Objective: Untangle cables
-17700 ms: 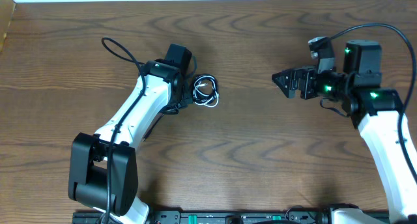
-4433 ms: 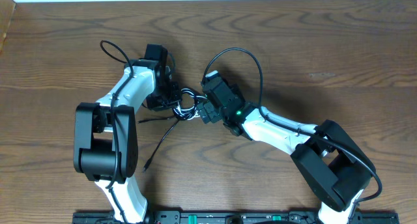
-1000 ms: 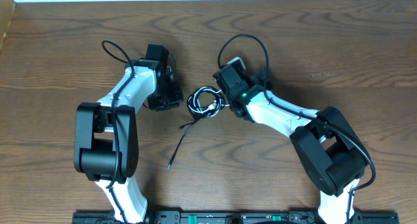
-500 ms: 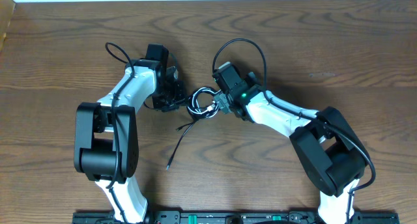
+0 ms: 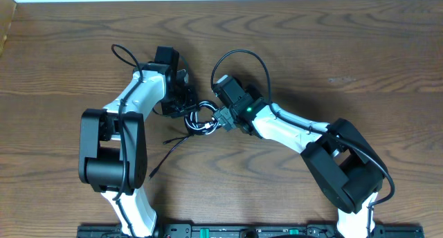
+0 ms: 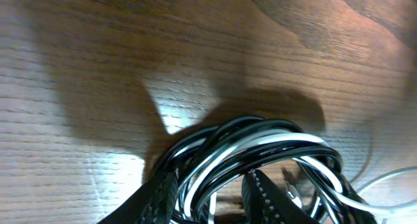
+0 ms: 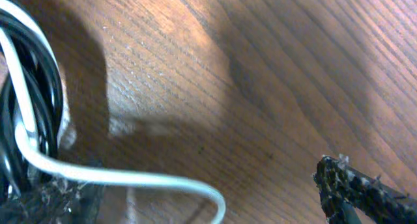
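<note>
Left of centre in the overhead view, the left gripper [image 5: 187, 109] has its fingers [image 6: 159, 196] apart, straddling strands of the cables [image 5: 201, 122]. These form a black-and-white coil at mid-frame. Just right of it, the right gripper [image 5: 219, 120] has its fingers [image 7: 355, 183] spread wide.

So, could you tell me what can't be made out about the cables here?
Overhead: the cables are too small to trace the knot.
Left wrist: the bottom edge crops the left claw; its grip is unclear.
Right wrist: the left edge cuts off the cables; close-up blur.
</note>
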Controlling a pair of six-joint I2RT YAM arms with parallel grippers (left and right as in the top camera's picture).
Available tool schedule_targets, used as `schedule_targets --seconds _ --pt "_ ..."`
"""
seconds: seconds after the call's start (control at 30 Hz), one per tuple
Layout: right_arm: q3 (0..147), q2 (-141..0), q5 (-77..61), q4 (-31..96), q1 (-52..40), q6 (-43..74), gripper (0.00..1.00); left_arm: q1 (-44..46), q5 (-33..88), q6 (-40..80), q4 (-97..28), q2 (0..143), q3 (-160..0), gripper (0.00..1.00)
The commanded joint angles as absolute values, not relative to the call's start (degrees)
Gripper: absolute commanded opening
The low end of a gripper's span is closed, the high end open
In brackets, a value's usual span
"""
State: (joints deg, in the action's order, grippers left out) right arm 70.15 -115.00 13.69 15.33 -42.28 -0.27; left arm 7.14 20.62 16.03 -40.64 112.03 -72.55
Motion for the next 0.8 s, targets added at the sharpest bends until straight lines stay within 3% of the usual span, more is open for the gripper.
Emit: schedule_targets --seconds 0.0,0.2,0.77 --pt "70.6 -113.9 13.4 16.5 -41.4 -1.6 0.99 6.8 16.6 15.5 -40.8 112.3 -72.2 0.38" --pt "71.6 -113.9 14.4 18.9 -40.5 -1.6 0.99 6.8 12.2 16.6 -39.4 112.4 -70.5 0.38" --pt "72.4 -113.9 37.4 23.4 -36.0 -5.0 0.99 6.8 9.1 17.8 -35.6 112.4 -67.7 0.39"
